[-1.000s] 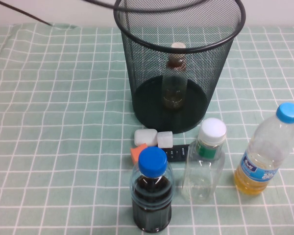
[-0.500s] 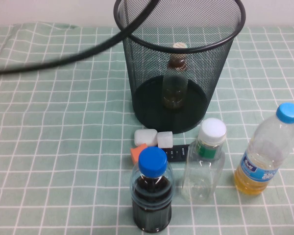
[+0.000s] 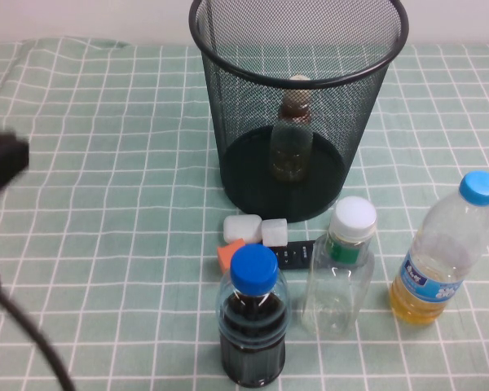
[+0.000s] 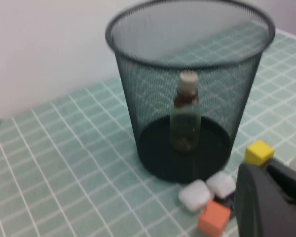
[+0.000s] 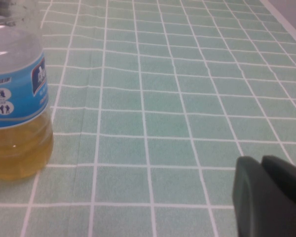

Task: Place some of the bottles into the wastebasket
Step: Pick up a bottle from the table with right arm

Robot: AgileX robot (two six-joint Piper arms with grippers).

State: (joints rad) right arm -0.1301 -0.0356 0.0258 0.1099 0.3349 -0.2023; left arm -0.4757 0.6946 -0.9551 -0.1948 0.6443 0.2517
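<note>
Beside the yellow-liquid bottle (image 5: 15,94) rests the right hand (image 5: 269,195), pressed together; left hand (image 4: 271,197) likewise, facing the wastebasket (image 4: 187,98)

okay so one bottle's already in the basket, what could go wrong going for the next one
The squarish bottle stands close between the dark-liquid bottle and the yellow-liquid bottle; a claw reaching in could tip a neighbour. Small blocks lie just behind it and might get pushed toward the wastebasket. The slim bottle stands upright inside, so a dropped bottle could land on it. The left claw is shut at the table's left; the right claw, also shut, sits low beside the yellow-liquid bottle.
</note>
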